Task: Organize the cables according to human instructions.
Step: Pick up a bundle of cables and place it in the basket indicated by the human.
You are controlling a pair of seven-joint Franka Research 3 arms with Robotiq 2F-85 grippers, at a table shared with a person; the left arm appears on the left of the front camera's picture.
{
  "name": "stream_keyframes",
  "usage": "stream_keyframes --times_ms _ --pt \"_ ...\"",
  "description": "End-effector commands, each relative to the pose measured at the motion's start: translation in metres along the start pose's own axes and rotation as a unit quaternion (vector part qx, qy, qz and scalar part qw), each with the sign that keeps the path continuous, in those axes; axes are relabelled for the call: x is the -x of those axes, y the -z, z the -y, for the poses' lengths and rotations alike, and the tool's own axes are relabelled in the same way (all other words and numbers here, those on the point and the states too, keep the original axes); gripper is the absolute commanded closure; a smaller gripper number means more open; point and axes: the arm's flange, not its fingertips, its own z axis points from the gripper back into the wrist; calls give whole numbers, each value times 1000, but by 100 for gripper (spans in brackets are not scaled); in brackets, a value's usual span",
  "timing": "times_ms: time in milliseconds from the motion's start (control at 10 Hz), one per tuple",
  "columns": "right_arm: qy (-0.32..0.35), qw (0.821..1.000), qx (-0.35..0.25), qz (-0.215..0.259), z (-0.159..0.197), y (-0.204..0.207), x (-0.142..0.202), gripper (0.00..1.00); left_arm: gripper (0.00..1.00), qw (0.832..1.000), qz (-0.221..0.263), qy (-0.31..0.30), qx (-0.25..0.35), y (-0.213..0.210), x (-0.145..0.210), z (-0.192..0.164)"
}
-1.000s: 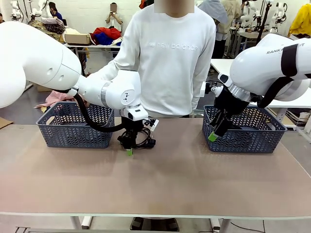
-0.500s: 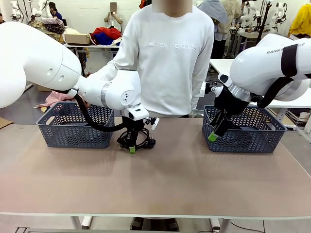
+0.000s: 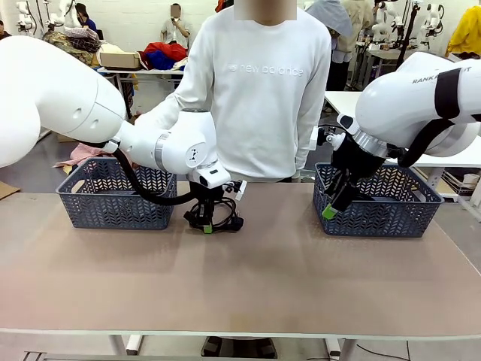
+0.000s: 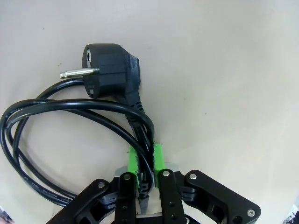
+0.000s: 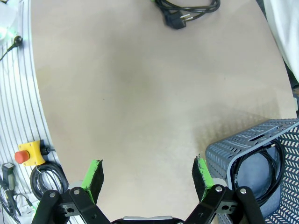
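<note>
One of the cables (image 3: 226, 220), a black coiled cord, lies at the far middle of the table in front of the person. My left gripper (image 3: 204, 226) points down at its left side. In the left wrist view the green pads (image 4: 133, 158) are shut on two strands of this cable (image 4: 70, 109), whose round plug (image 4: 110, 70) lies beyond the fingers. My right gripper (image 3: 330, 211) hangs open by the near left corner of the right basket (image 3: 383, 214). Its wrist view shows the open gripper (image 5: 148, 175) above bare tabletop, the held cable (image 5: 187, 9) far off, and another cable (image 5: 275, 172) coiled inside the basket (image 5: 247, 149).
A second grey basket (image 3: 113, 203) stands at the far left, partly behind my left arm. The person (image 3: 263, 90) stands close to the far edge. A red stop button (image 5: 28, 154) and loose wires sit off the table's near side. The near half of the table is bare.
My left gripper has closed onto the cable strands and stayed low, shifting a little to the right. The right arm has stayed still.
</note>
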Motion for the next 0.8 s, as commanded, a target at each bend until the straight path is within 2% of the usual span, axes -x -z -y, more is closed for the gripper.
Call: stream_keyframes --times_ms 0,100,200,700 --pt "1 1000 -1 -1 1 -2 -2 0 100 1000 -7 -12 -27 -6 5 8" --pt "1 1000 -1 -1 1 -2 -2 0 100 999 10 -30 -29 -18 3 9" --pt "1 1000 -1 -1 1 -2 -2 0 100 998 -11 -46 -37 -34 1 8" --pt "1 1000 -1 -1 1 -2 -2 0 100 998 -14 -9 -64 -128 9 -1"
